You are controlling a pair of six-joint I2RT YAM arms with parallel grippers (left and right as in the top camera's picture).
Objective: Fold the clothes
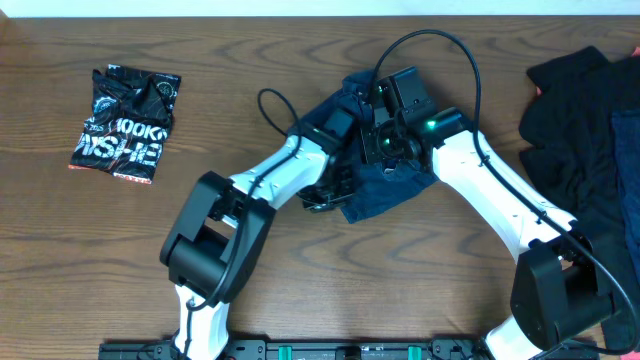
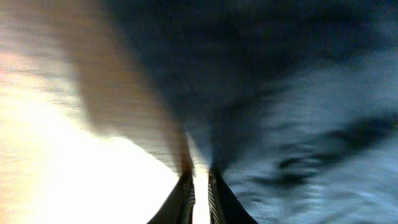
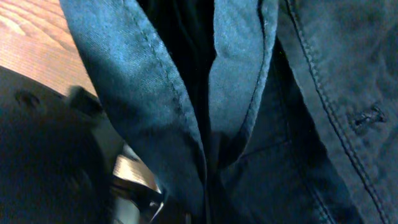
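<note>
Cloth is what both wrist cameras mostly see: the blue garment (image 1: 390, 185) lies bunched at mid-surface, directly under the two wrists, well apart from the pile of black clothes (image 1: 580, 110) on the right and the snack bag (image 1: 125, 120) on the far left. Its longer run seems to go from the far side towards the near side, though the arms hide much of it.

The left end effector (image 1: 335, 195) sits low at the garment's near-left edge, with bare wooden surface (image 2: 50, 155) on its left and cloth on its right. Its fingers (image 2: 185, 196) stand almost together with a thin bright slit between them. The blur does not let me tell whether they pinch the hem.

The right end effector (image 1: 382, 148) bends down steeply over the middle of the garment. A fold (image 3: 208, 112) narrows towards it, but its fingers are hidden, so its grip cannot be told. Both arms look about equally close.
</note>
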